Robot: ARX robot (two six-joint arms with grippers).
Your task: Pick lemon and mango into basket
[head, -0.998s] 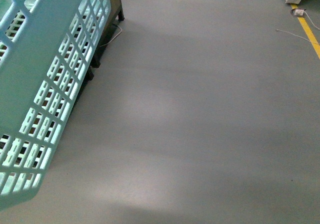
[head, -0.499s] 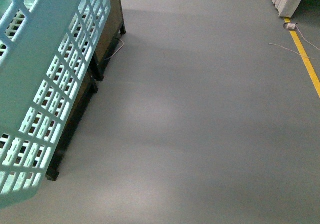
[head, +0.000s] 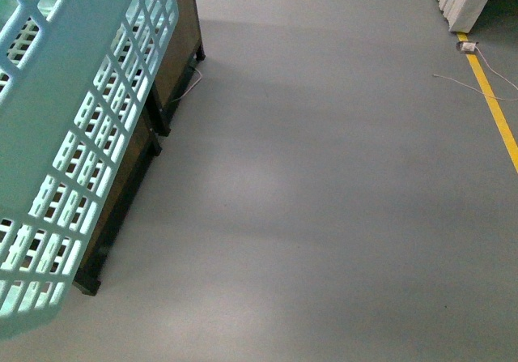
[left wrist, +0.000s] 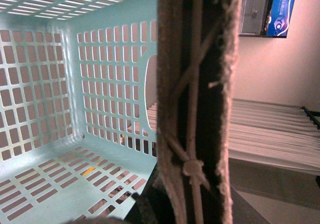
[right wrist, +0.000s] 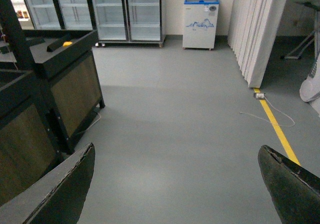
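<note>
Basket (head: pixel 73 95): near left, tilted, light teal, beside dark stand (head: pixel 182 38), above grey floor (head: pixel 324 200).
Handle (left wrist: pixel 195 108): brown, white tie, close to left wrist camera.
Left fingers: cannot tell.
Right fingers (right wrist: pixel 70 184): spread wide, released.

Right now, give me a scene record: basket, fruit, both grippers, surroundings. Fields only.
basket: light teal, slotted, tilted, close at the left of the front view
basket handle: brown, with a white tie knotted on it; it crosses the left wrist view
basket contents: no fruit in the part shown
lemon, mango: one small yellow fruit on the dark stand in the right wrist view
left gripper: fingers not clearly shown, state cannot be told
right gripper: open, empty, over grey floor
surroundings: dark stand behind the basket in the front view; yellow floor line
</note>
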